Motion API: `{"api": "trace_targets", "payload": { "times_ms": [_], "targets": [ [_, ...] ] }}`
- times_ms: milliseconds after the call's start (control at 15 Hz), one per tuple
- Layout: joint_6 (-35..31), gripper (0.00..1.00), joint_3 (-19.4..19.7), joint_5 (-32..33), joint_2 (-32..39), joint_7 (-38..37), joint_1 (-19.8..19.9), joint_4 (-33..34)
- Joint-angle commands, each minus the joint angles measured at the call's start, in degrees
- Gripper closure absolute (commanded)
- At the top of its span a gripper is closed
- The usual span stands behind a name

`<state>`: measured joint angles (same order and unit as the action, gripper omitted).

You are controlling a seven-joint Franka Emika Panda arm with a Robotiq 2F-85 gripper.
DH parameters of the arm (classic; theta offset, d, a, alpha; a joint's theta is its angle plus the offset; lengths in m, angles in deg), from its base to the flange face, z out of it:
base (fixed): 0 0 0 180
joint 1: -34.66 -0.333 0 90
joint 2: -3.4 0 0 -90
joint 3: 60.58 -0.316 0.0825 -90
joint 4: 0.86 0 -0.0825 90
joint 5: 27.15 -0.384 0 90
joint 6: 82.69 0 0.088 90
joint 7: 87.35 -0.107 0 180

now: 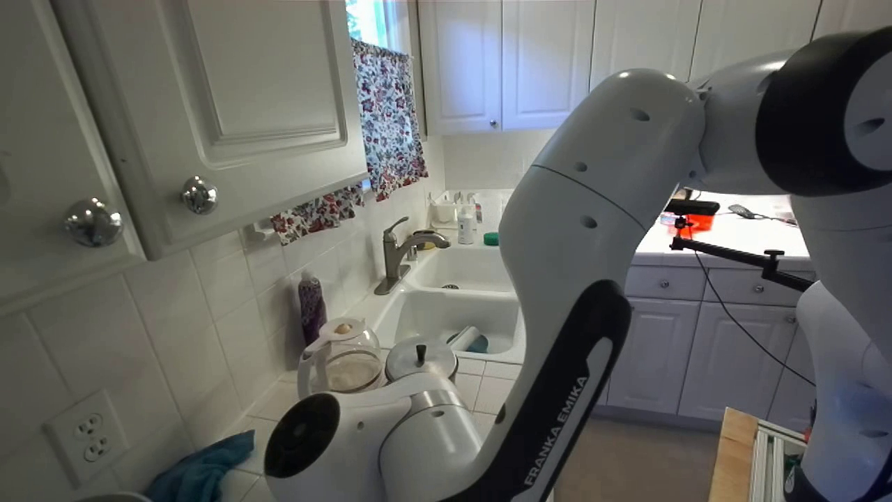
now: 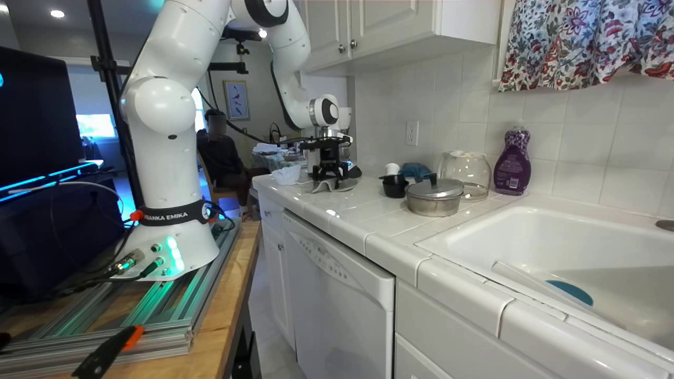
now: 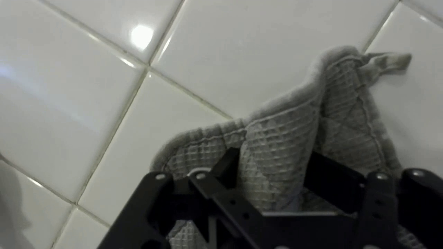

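Your gripper [image 3: 273,166] fills the bottom of the wrist view, its black fingers [image 3: 227,167] slightly apart with a raised fold of the grey pot holder [image 3: 278,136] pinched between them. You have that pot holder buckled on the white tiled counter [image 3: 187,74], a hanging loop [image 3: 391,64] sticking out from one corner. In an exterior view you see a white ruffled bowl-like thing [image 2: 287,175] just beside the gripper. Further along the counter you come to a small black cup [image 2: 395,186], with a blue cloth [image 2: 416,170] behind it, then a lidded metal pot [image 2: 434,203] near a glass coffee jug [image 2: 463,169]. Beside the jug, a purple bottle [image 2: 512,166] stands upright. Past these you reach the white sink [image 2: 590,231], where something white and blue [image 2: 570,291] lies, too partly seen to name. Well beyond your arm [image 2: 158,121], a person [image 2: 222,150] sits on a chair [image 2: 208,181] and a framed picture [image 2: 237,100] hangs behind.
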<state>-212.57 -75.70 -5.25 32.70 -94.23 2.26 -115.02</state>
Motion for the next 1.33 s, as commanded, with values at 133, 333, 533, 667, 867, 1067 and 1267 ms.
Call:
{"api": "trace_targets", "payload": {
  "times_ms": [133,333,533,667,867,1067,1267],
  "targets": [
    [-5.44,0.95,2.17,1.61,-10.54,-14.78,-0.92,-16.25],
    [-9.68,1.00,2.72,1.01,-15.27,-24.70,-0.25,-23.71],
    [-13.51,1.00,3.66,1.19,-18.55,-33.31,0.53,-29.34],
    [-16.35,1.00,4.20,1.94,-20.72,-39.13,1.21,-32.79],
    [-19.35,1.00,4.25,3.08,-23.94,-46.89,2.79,-36.75],
    [-15.58,1.00,1.44,6.28,-20.68,-44.10,2.99,-32.69],
    [-15.20,1.00,-1.17,4.54,-10.55,-35.26,2.60,-24.49]
  ]
}}
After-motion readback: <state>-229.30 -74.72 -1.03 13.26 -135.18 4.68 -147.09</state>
